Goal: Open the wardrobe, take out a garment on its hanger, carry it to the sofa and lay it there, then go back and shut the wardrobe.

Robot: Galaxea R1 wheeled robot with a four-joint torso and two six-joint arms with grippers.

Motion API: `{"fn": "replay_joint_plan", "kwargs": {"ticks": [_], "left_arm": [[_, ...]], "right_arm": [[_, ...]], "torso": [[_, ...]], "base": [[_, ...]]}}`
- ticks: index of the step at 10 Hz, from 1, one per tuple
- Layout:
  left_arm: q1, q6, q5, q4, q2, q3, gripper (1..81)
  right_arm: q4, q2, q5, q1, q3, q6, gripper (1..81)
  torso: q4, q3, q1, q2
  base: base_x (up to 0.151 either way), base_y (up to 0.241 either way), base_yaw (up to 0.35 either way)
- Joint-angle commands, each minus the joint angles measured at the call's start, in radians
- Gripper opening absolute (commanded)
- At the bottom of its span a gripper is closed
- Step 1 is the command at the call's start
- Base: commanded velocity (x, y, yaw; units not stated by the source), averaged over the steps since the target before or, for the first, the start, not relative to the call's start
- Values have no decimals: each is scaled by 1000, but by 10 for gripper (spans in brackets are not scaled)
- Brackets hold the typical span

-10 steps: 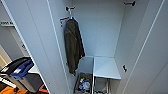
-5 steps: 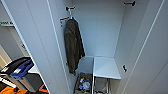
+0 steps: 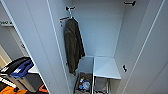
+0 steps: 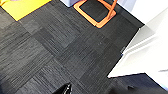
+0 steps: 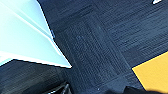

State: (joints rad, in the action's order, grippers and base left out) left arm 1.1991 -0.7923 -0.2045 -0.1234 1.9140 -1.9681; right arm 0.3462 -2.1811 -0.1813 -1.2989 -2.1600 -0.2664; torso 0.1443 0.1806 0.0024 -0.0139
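Standing open, the wardrobe (image 3: pixel 140 50) shows an olive jacket (image 3: pixel 73 47) hanging on its rail for easy reach; both end effectors are open.

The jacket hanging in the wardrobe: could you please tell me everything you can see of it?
The jacket is dark olive-brown and looks soft, perhaps fuzzy. It hangs full length from a thin white hanger, hooked on a short dark rail high at the left of the open wardrobe. It lies close against the left inner wall, one sleeve drooping at its right. Its hem ends above a low compartment of mixed items. Nothing grips it.
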Motion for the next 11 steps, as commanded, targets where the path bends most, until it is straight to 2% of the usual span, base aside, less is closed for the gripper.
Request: {"fn": "replay_joint_plan", "kwargs": {"ticks": [1, 3, 8, 11], "left_arm": [[-181, -111, 34, 10, -145, -75, 811], [-308, -111, 77, -8, -138, -61, 811], [-678, -110, 430, -117, 13, 15, 811], [-816, -107, 566, -116, 125, 123, 811]], "right_arm": [[13, 149, 46, 138, 61, -132, 811], [13, 220, 48, 216, 166, -188, 811], [13, 298, 78, 390, 316, -238, 811], [11, 277, 88, 443, 390, -266, 811]], "torso": [[0, 0, 0, 0], [0, 0, 0, 0], [0, 1, 1, 1], [0, 2, 1, 2]], "base": [[0, 0, 0], [0, 0, 0], [0, 0, 0], [0, 0, 0]]}}
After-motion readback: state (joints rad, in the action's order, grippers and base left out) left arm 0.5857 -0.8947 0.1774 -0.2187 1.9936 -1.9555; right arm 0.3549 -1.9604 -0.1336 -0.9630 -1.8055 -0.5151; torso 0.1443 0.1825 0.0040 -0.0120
